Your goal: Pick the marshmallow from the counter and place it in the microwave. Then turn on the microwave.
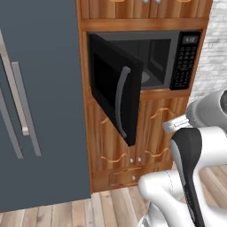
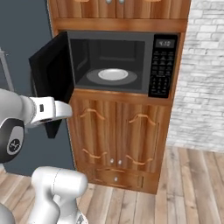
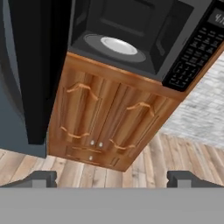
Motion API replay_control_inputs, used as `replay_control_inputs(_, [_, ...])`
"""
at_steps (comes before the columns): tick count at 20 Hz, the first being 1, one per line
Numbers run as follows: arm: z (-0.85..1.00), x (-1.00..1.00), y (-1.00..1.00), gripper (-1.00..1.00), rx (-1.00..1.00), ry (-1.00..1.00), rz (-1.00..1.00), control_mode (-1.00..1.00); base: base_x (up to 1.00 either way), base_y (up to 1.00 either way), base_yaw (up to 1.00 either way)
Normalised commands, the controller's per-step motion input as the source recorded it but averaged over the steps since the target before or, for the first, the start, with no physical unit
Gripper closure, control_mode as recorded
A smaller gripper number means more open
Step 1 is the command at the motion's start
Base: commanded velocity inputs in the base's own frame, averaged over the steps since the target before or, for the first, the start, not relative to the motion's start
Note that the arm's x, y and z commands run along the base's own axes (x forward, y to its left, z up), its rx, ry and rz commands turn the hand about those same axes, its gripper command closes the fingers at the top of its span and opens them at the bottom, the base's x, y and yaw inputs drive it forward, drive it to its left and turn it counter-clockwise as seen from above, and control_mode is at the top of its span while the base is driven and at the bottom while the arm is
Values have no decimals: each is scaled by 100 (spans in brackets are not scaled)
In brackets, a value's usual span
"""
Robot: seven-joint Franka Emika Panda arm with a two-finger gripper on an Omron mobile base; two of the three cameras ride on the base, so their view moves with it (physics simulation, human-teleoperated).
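Observation:
The black built-in microwave [image 2: 162,65] sits in a wooden cabinet column with its door [image 1: 116,91] swung wide open to the left. Inside, a round white dish [image 2: 113,74] rests on the turntable, which the hand view also catches [image 3: 119,45]. The keypad [image 3: 192,61] with its lit display is on the right side. My gripper [image 3: 113,179] hangs in front of and below the microwave, open, its two fingertips [image 3: 43,178] far apart with nothing between them. The marshmallow and the counter are out of view.
A tall dark grey fridge [image 1: 40,102] with long handles stands left of the cabinet. Under the microwave are wooden cabinet doors [image 2: 116,131] and a low drawer. A white brick wall [image 2: 201,78] is on the right, over a plank floor [image 2: 183,188].

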Motion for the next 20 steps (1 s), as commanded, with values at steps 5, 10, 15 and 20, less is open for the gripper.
replay_control_inputs(5, [0, 0, 0, -100, 0, 0, 0, 100, -35, 40, -4])
replay_control_inputs(10, [0, 0, 0, -100, 0, 0, 0, 100, -23, 47, -4])
replay_control_inputs(15, [0, 0, 0, -100, 0, 0, 0, 100, -12, 55, -5])
replay_control_inputs(20, [0, 0, 0, -100, 0, 0, 0, 100, -8, 61, -6])
